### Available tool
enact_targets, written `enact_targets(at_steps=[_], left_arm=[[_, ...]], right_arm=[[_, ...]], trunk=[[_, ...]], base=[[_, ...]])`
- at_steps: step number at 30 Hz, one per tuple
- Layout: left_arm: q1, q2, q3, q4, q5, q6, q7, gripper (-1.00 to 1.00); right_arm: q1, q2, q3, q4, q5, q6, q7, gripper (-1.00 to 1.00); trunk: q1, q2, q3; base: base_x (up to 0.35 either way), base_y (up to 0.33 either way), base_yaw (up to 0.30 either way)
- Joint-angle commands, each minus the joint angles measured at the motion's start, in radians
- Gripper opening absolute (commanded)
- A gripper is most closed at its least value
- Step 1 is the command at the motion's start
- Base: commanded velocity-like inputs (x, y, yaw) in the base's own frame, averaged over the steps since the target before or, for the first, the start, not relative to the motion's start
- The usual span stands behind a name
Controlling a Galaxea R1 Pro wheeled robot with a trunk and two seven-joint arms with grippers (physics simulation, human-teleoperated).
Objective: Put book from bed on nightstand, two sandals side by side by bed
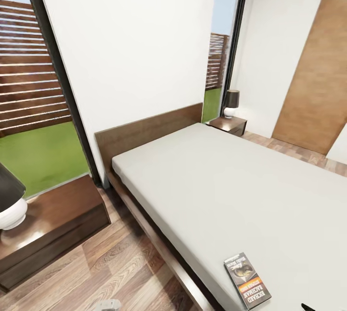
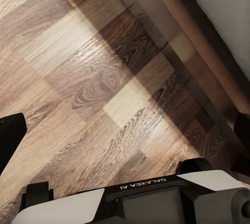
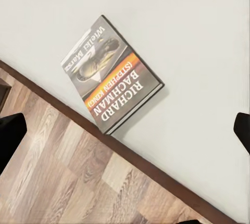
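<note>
The thin dark paperback book [image 1: 246, 280] with an orange band lies flat near the white mattress [image 1: 231, 190] edge, lower right of the head view. Right claw [image 3: 125, 130] hovers wide open, empty, above it, lined up for pickup; left claw [image 2: 127, 133] equally open over plank floor [image 2: 78, 78].

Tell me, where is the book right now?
The book lies flat on the white bed, near its edge at the lower right of the head view. The right wrist view shows it close to the wooden frame, with floor beside.
</note>
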State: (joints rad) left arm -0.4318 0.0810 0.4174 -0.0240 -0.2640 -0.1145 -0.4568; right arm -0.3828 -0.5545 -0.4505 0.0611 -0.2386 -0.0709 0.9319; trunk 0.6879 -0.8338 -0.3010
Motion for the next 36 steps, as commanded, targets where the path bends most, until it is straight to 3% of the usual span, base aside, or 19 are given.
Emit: enact_targets(at_steps=[1,10,36], left_arm=[[-0.001,0.0,0.008,0.001,-0.011,-0.005,-0.002,1.0],[-0.001,0.0,0.008,0.001,-0.011,-0.005,-0.002,1.0],[-0.001,0.0,0.008,0.001,-0.011,-0.005,-0.002,1.0]], right_arm=[[-0.002,-0.003,0.01,0.006,-0.018,-0.008,0.004,1.0],[-0.002,-0.005,0.016,0.008,-0.033,-0.01,0.003,1.0],[-0.002,-0.003,0.016,0.006,-0.031,-0.025,0.0,1.0]], trunk=[[0.0,-0.001,-0.001],[0.0,-0.001,-0.001],[0.0,-0.001,-0.001]], base=[[0.0,0.0,0.0],[0.0,0.0,-0.086],[0.0,0.0,-0.279]])
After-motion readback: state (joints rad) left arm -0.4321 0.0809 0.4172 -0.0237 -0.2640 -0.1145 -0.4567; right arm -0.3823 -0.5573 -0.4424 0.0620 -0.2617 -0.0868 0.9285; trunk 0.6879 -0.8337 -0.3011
